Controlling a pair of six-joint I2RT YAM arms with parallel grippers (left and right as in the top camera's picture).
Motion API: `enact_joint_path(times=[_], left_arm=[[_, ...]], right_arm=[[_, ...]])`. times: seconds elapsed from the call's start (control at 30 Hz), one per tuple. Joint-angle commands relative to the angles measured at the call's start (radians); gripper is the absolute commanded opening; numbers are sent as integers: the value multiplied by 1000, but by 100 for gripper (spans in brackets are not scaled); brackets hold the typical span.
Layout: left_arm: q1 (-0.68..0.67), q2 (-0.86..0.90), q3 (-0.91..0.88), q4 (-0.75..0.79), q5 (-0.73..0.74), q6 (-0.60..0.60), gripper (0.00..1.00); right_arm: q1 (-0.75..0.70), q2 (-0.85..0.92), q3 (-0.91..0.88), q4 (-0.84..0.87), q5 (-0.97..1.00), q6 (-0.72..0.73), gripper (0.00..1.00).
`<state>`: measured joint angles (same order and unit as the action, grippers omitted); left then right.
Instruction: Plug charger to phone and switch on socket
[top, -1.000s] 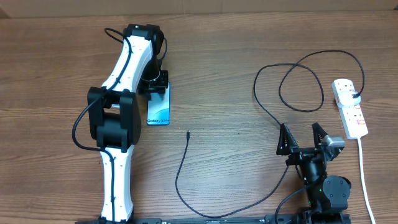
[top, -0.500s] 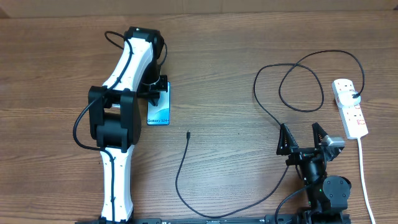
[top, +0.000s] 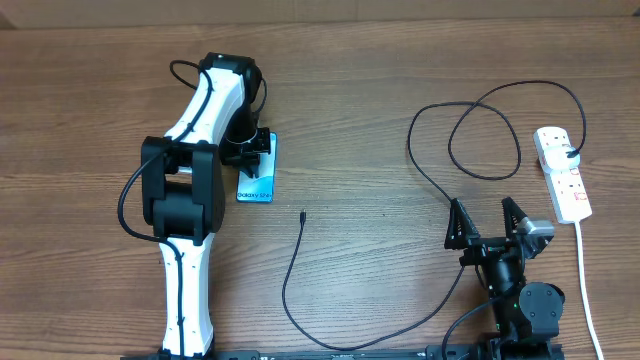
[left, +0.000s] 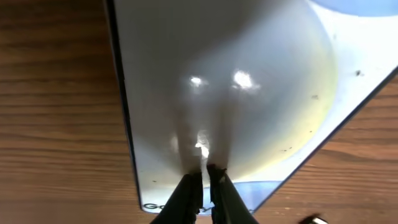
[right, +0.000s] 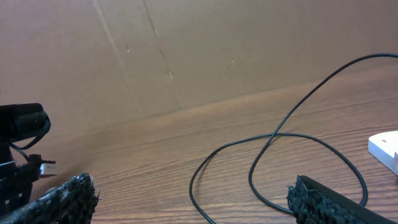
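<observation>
The phone (top: 257, 178) lies flat on the table left of centre, slightly turned, with its light blue screen up. My left gripper (top: 249, 146) is shut, and its tips rest on the near part of the screen. In the left wrist view the closed fingertips (left: 204, 169) press on the phone (left: 249, 93). The charger's small black tip (top: 302, 214) lies free to the right of the phone. Its cable (top: 290, 300) loops down and across to the socket (top: 563, 173) at the right edge. My right gripper (top: 489, 222) stands open near the front edge, with nothing between its fingers.
The charger's cable makes wide loops (top: 470, 140) between my right gripper and the socket, seen close in the right wrist view (right: 273, 134). A white cord (top: 585, 290) runs from the socket toward the front edge. A cardboard wall (right: 186, 56) backs the table.
My left gripper has closed from slightly open to shut. The phone's far end has swung a little to the right, so it now lies tilted. The right arm has not moved.
</observation>
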<state>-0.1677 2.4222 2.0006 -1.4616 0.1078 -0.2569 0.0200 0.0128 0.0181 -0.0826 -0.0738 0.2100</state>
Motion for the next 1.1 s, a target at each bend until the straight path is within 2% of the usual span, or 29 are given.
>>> enact_joint_path(times=[0.0, 0.13, 0.4, 0.43, 0.47, 0.57, 0.6, 0.67, 0.73, 0.83, 1.07], left_arm=[[-4, 11, -24, 27, 103, -6, 7], [-4, 11, -24, 28, 131, -5, 9], [-4, 11, -24, 37, 178, 2, 33], [-4, 11, -24, 39, 178, 2, 42], [-4, 11, -24, 41, 178, 2, 57], [-4, 11, -24, 45, 177, 3, 74], [-4, 11, -24, 47, 175, 2, 84], [-4, 11, -24, 50, 174, 2, 96], [-4, 11, -24, 49, 174, 3, 100], [-3, 10, -6, 31, 177, 3, 99], [6, 10, 216, -63, 133, 18, 100]], right_arm=[[-3, -10, -10, 3, 5, 6, 100], [-3, -10, -10, 3, 5, 6, 100], [-3, -10, -10, 3, 5, 6, 100], [-3, -10, -10, 3, 5, 6, 100], [-3, -10, -10, 3, 5, 6, 100], [-3, -10, -10, 3, 5, 6, 100], [-3, -10, -10, 3, 5, 6, 100], [-3, -10, -10, 3, 5, 6, 100], [-3, -10, -10, 3, 5, 6, 100], [-3, -10, -10, 3, 5, 6, 100], [-3, -10, -10, 3, 5, 6, 100]])
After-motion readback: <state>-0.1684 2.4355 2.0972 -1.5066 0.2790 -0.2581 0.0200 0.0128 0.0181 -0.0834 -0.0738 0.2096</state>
